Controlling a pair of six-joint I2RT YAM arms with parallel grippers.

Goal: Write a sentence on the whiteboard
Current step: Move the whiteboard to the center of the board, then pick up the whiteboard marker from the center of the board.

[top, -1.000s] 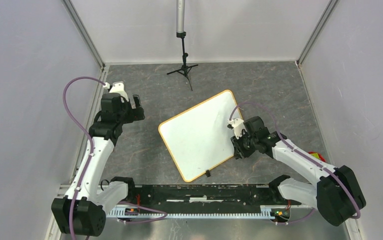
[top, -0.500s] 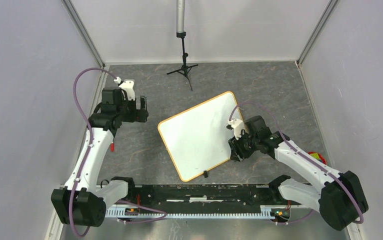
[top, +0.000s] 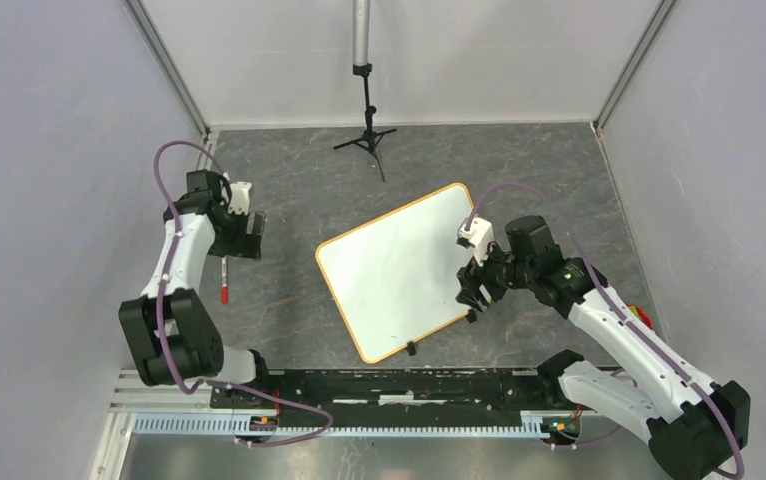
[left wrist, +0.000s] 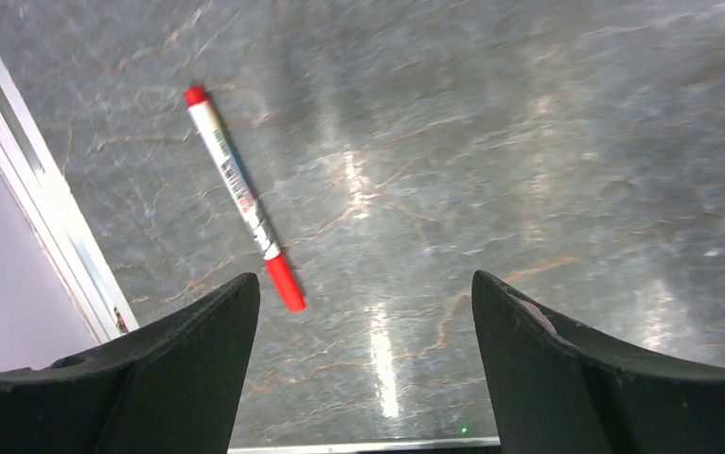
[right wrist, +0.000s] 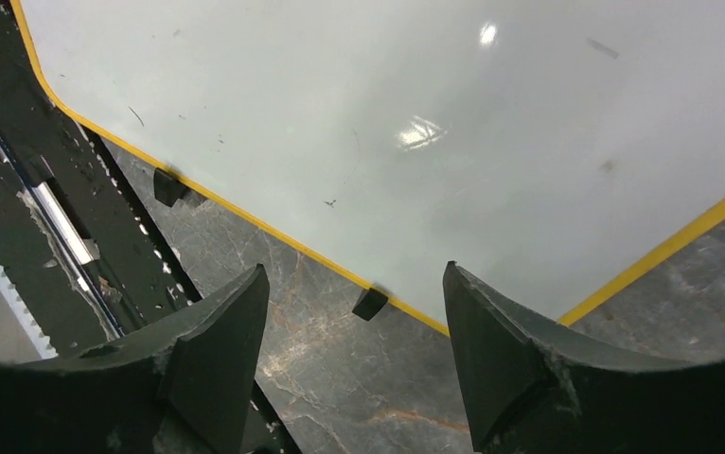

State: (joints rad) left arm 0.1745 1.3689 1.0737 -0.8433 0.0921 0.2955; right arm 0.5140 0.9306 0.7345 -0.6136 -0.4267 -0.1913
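The whiteboard point(top: 399, 270) lies flat and askew on the tabletop point(top: 299, 190), blank, with no sentence on it yet. My right fingers point(right wrist: 207, 369) hang apart and empty over its near right edge. My left fingers point(left wrist: 179, 369) are spread wide and empty, well left of the whiteboard. The red marker point(left wrist: 240, 194) lies off-centre beneath them. I should centre over its barrel, straddle it crosswise, then close.

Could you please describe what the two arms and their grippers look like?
The left arm and the right arm both have white link shells with bulky black joints and bases. A thin purple cable loops along each arm, and a small white block sits at each wrist. The left gripper and the right gripper each have two thick, matte black fingers, tapered, with scuffed edges.
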